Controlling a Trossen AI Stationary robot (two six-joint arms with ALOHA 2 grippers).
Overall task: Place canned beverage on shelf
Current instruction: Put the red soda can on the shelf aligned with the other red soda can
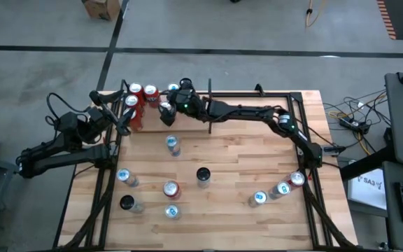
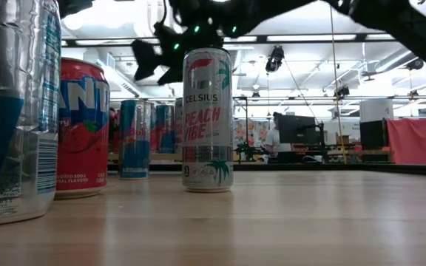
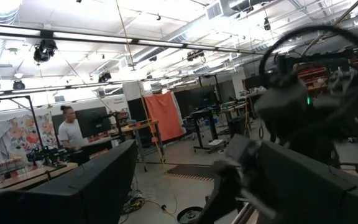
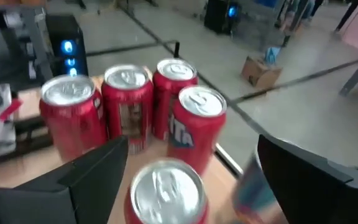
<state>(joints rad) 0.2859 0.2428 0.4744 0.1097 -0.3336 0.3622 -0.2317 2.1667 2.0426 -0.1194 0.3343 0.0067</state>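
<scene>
Workshop bkgd: bright ceiling lights, desks w/ monitors, a person seated at a far bench [image 3: 71,132]. Wood-plank tabletop [image 1: 236,161] is framed by black metal; loose cans are scattered over it.

Shelf [image 1: 126,105], the narrow bay at the far-left corner, is seen to hold a cluster of red cans [image 4: 128,102]. Right gripper [image 1: 168,112] is reached across to that bay, fingers [image 4: 89,171] apart, w/ a silver-topped can [image 4: 166,190] standing between them, not clamped. Left gripper [image 1: 121,120] is parked just beside the shelf's left side, fingers apart, nothing held.

Step judged: a can is being released among the shelved ones, or is just set down; contact w/ the shelf floor can't be confirmed. Next move is judged to call for a straight lift clear of the can tops, w/o knocking the red cans, then a reach to a loose can on the tabletop.

Writing read: "CELSIUS PEACH VIBE" on the tall can [image 2: 207,118] in low view. Partial letters "TA" are seen on one red can [image 4: 195,127]; partial "AN" on another [image 2: 82,125]. Other labels not legible.
</scene>
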